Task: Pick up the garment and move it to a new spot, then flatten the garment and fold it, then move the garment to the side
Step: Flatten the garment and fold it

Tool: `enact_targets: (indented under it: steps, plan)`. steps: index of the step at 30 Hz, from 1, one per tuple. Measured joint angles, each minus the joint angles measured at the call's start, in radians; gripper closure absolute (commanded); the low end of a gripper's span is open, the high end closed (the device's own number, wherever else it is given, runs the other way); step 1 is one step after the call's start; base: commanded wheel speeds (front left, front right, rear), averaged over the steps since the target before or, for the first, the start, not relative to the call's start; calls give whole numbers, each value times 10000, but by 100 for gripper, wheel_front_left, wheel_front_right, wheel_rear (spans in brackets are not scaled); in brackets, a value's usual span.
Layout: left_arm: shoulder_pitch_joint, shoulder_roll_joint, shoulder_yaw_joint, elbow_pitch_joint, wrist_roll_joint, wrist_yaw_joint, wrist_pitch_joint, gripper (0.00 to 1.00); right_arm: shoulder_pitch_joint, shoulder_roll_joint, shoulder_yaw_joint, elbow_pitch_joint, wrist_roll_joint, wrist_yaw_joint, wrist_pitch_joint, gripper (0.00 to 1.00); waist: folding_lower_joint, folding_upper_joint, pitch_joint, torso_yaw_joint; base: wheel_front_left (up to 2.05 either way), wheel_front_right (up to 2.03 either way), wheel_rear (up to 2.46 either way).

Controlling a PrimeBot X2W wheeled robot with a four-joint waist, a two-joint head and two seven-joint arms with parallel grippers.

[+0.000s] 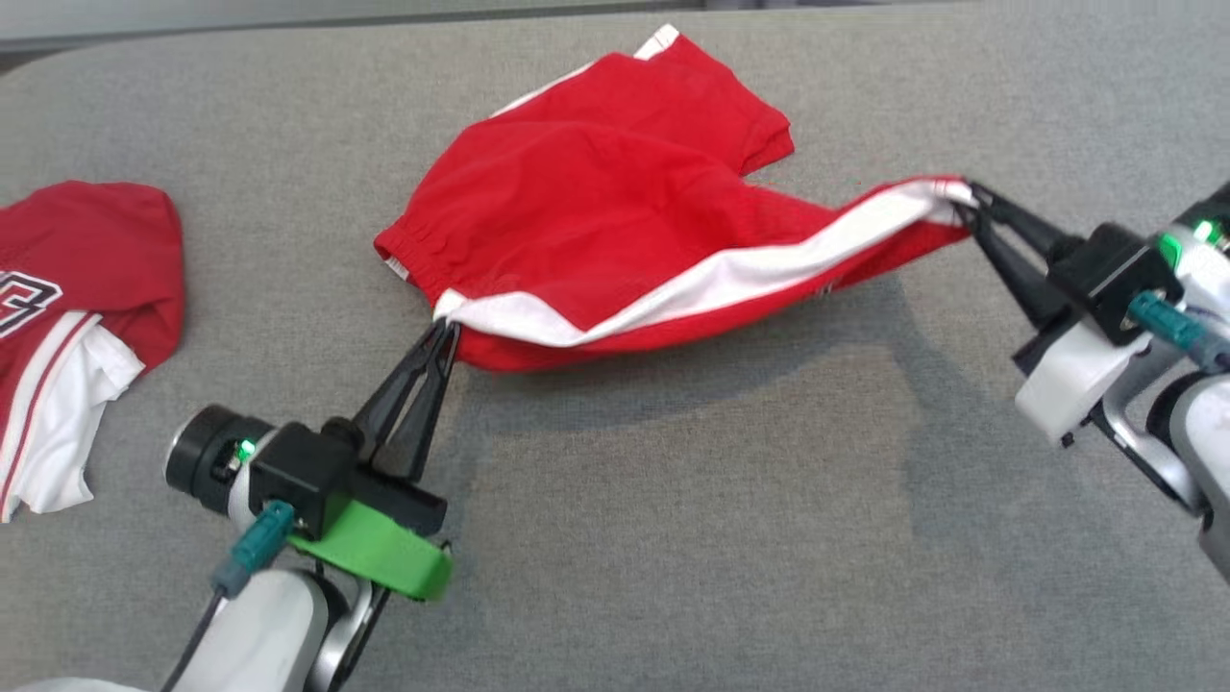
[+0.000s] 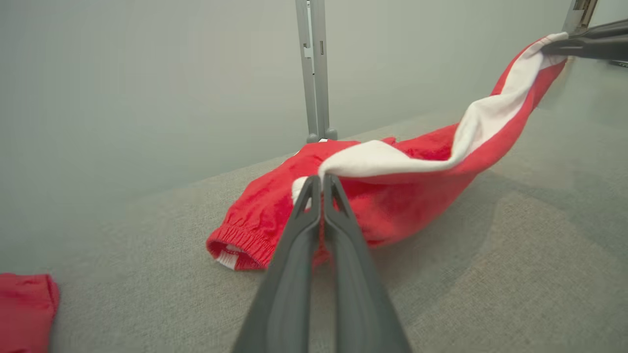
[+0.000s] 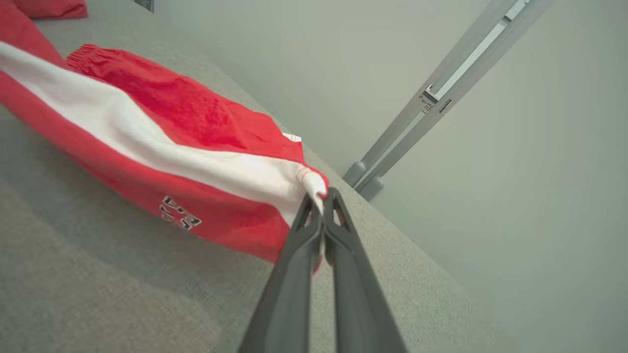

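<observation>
Grey woven table (image 1: 673, 538), crumpled red shorts (image 1: 596, 202)

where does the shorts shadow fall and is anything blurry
head view: a soft grey shadow lies on the table under the lifted edge of the red shorts, no glare; left wrist view: the left gripper looks soft up close; right wrist view: the print on the shorts is smeared.
</observation>
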Motion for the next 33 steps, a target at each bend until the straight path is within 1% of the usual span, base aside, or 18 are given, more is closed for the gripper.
enact_targets:
  steps: [3, 5, 6, 9, 13, 14, 15, 18, 21, 26, 28, 30, 33]
  plan:
    - [570, 104, -274, 13, 146, 153, 276, 100, 728, -79, 132, -94, 305, -2, 280, 100, 0, 0, -441, 38, 0, 0, 0]
    - [951, 134, -558, -10, 257, 182, 451, 100, 1217, -94, 165, -142, 650, -2, 529, 100, 0, 0, -723, 61, 0, 0, 0]
    - [951, 134, -558, -10, 257, 182, 451, 100, 1217, -94, 165, -142, 650, -2, 529, 100, 0, 0, -723, 61, 0, 0, 0]
    - [1489, 247, -961, 2, 393, 217, 750, 100, 1799, -173, 173, -307, 955, -2, 890, 100, 0, 0, -1116, 92, 0, 0, 0]
    - [1973, 345, -1068, -25, 456, 447, 878, 100, 2537, -330, 261, -692, 1459, -2, 1461, 100, 0, 0, -1553, 124, 0, 0, 0]
    - [2168, 391, -1076, -132, 451, 554, 890, 100, 2927, -451, 288, -955, 1733, -2, 1795, 100, 0, 0, -1723, 140, 0, 0, 0]
    - [2286, 426, -1085, -190, 451, 571, 917, 100, 3114, -510, 245, -1078, 1856, -2, 1962, 100, 0, 0, -1794, 147, 0, 0, 0]
    - [2617, 587, -1218, -263, 453, 606, 986, 100, 3829, -600, -186, -1335, 2178, -2, 2393, 100, 0, 0, -1977, 186, 0, 0, 0]
    - [3038, 706, -1292, -393, 433, 675, 1099, 100, 4718, -531, -761, -1733, 2297, -2, 2767, 100, 0, 0, -2139, 247, 0, 0, 0]
    - [3685, 970, -1281, -903, 347, 941, 1198, 100, 5965, -347, -1779, -2650, 2326, -2, 3292, 100, 0, 0, -2285, 355, 0, 0, 0]
    - [3787, 970, -1237, -1145, 270, 1041, 1197, 100, 6059, -313, -2084, -2984, 2242, -2, 3358, 100, 0, 0, -2245, 362, 0, 0, 0]
    - [3737, 934, -1214, -1285, 267, 1047, 1197, 100, 5981, -339, -2153, -3179, 2219, -2, 3457, 100, 0, 0, -2161, 377, 0, 0, 0]
    - [3091, 800, -1057, -1225, 272, 1083, 1229, 100, 4979, -763, -1699, -3120, 2351, -2, 3710, 100, 0, 0, -1923, 437, 0, 0, 0]
